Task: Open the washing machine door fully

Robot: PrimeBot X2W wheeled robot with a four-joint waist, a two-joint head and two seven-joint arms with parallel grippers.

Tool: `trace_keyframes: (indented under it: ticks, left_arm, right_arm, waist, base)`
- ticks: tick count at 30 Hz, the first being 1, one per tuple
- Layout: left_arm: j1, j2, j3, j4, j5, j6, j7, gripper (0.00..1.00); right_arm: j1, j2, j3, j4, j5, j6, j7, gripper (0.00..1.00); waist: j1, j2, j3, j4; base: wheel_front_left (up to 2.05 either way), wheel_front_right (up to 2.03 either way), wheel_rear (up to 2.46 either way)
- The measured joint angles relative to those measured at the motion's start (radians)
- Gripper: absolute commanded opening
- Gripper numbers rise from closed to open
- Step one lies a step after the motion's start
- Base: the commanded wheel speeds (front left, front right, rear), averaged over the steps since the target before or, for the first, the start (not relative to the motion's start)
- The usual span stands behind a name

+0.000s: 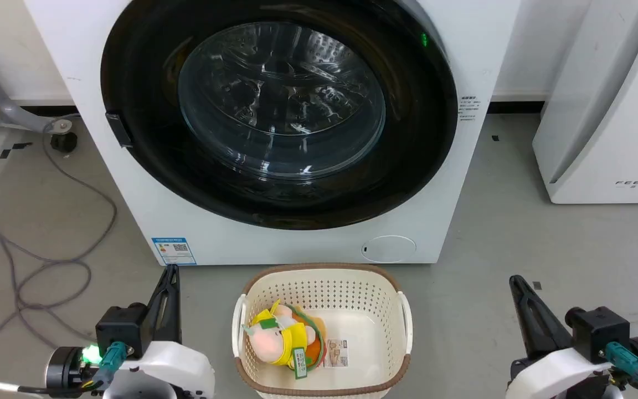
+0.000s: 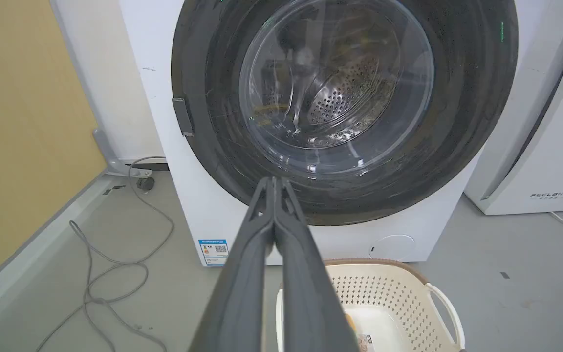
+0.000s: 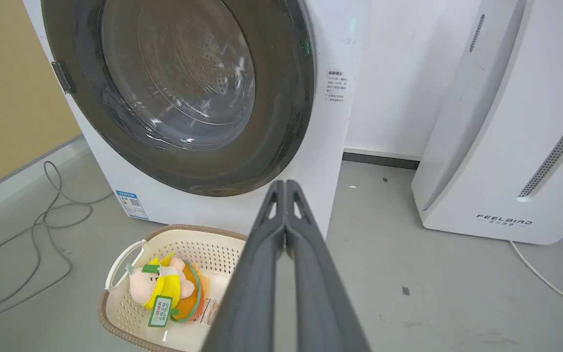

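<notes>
The white washing machine faces me, and its big round glossy black door lies flat against the front, shut. A clear glass bowl window sits at its centre. A small dark handle tab sticks out at the door's left edge. In the left wrist view the door stands ahead of my left gripper, whose fingers are pressed together and hold nothing. My right gripper is also shut and empty, well short of the door. Both grippers hang low, left gripper and right gripper, apart from the machine.
A cream laundry basket holding a plush toy stands on the floor before the machine, between the arms. A white FEELBIRD appliance stands to the right. Grey cables loop on the floor at left, beside a yellow wall panel.
</notes>
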Motion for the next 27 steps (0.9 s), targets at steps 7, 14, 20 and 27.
trace_keyframes:
  ticks: [7,14,20,27]
  left_arm:
    - [0.0,-0.005,0.006,-0.003,0.015,-0.007,0.016,0.0]
    - [0.0,-0.007,0.005,-0.003,0.017,-0.01,0.022,1.0]
    - [0.0,-0.007,0.004,-0.003,0.01,-0.01,0.014,1.0]
    - [0.0,-0.007,0.002,-0.003,0.0,-0.01,0.002,1.0]
  right_arm:
    - [0.0,0.0,0.001,-0.006,-0.007,0.0,0.009,0.0]
    - [0.0,0.0,0.001,-0.007,-0.007,0.0,0.011,1.0]
    - [0.001,0.0,0.001,-0.007,-0.002,0.0,0.007,0.0]
    - [0.001,0.0,0.002,-0.003,0.008,0.0,-0.007,0.0]
  waist:
    - [0.0001,0.0,-0.002,0.0]
    - [0.0002,0.0,-0.003,0.0]
    - [0.0002,0.0,-0.003,0.003]
    - [0.0002,0.0,-0.004,0.008]
  base:
    - [0.0,0.0,0.0]
    - [0.0,0.0,0.0]
    - [0.0,0.0,0.0]
    - [0.0,0.0,0.0]
